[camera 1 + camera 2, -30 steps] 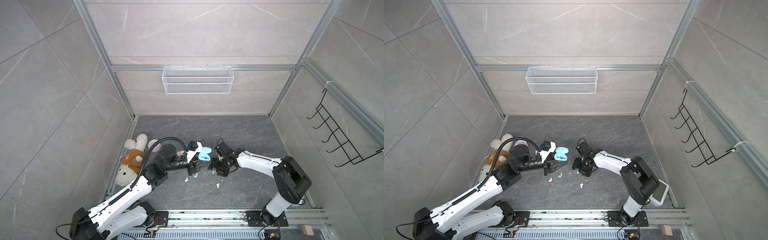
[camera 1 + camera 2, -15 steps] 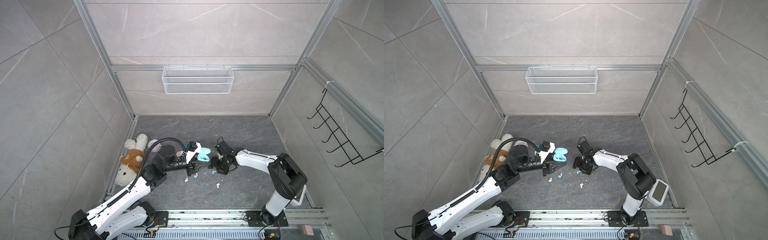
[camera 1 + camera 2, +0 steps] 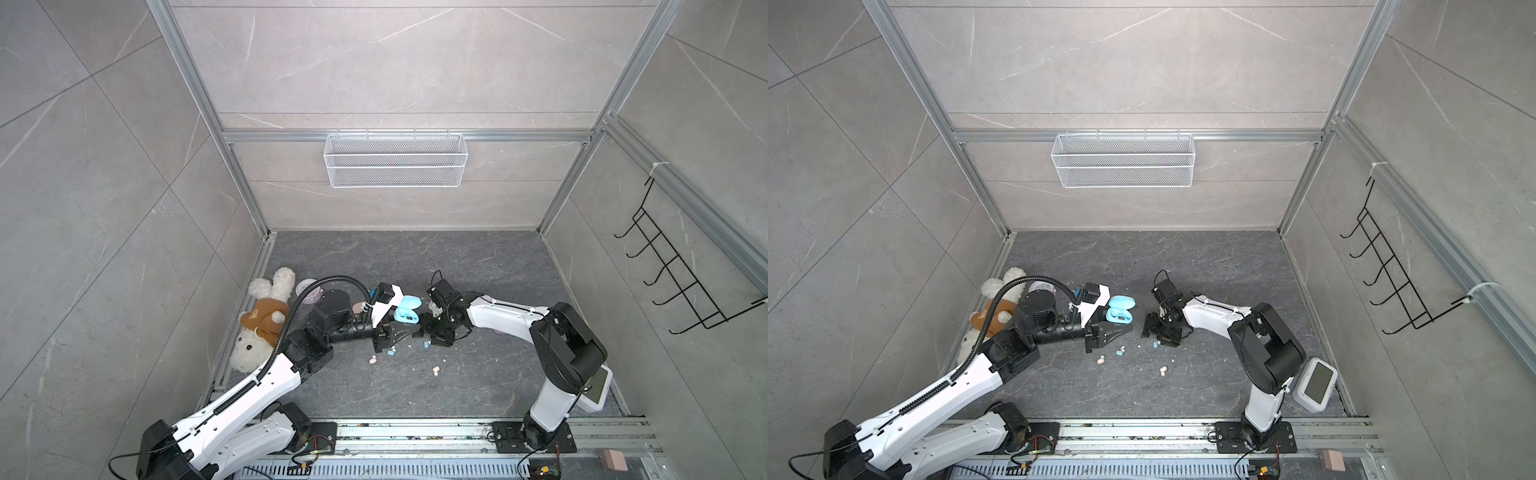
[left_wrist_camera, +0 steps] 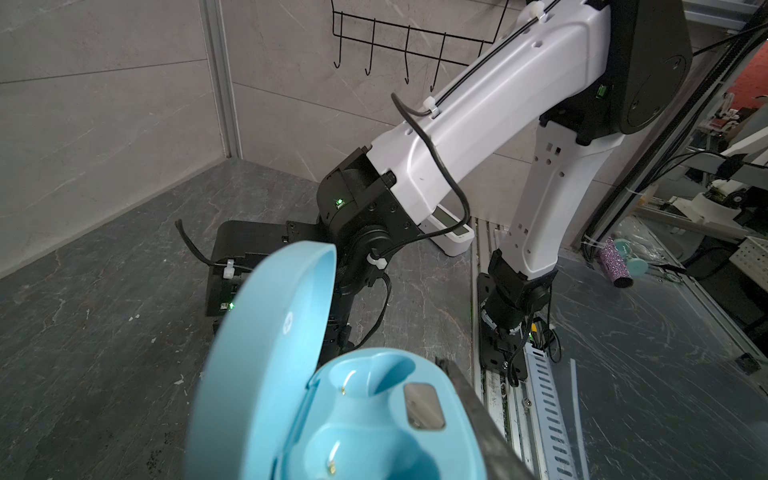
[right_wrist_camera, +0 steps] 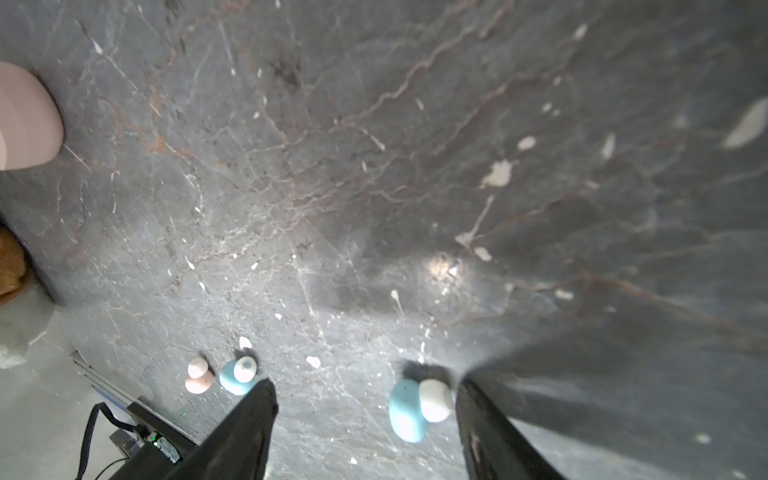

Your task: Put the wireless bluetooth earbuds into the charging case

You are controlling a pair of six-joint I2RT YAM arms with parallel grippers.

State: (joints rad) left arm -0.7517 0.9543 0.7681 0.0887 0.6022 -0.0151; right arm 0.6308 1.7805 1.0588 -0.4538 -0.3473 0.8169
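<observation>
Pale blue case (image 4: 365, 419), dark grey veined floor (image 5: 374, 166).

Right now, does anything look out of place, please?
Tiny peach-pink plastic earbuds and light-blue ones lie loose on the dark stone floor among white specks, while the open light-blue oval charging case is empty.

An earbud (image 5: 409, 409) lies within the right claw (image 5: 365, 388); the case (image 3: 1119, 312) sits in the left claw (image 3: 1128, 329)

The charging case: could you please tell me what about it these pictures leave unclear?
- Charging case: base cut off by the left wrist view's edge.
- Left gripper's hold on it: hidden behind the lid; too small in both top views.
- Right wrist view: not in frame.
</observation>
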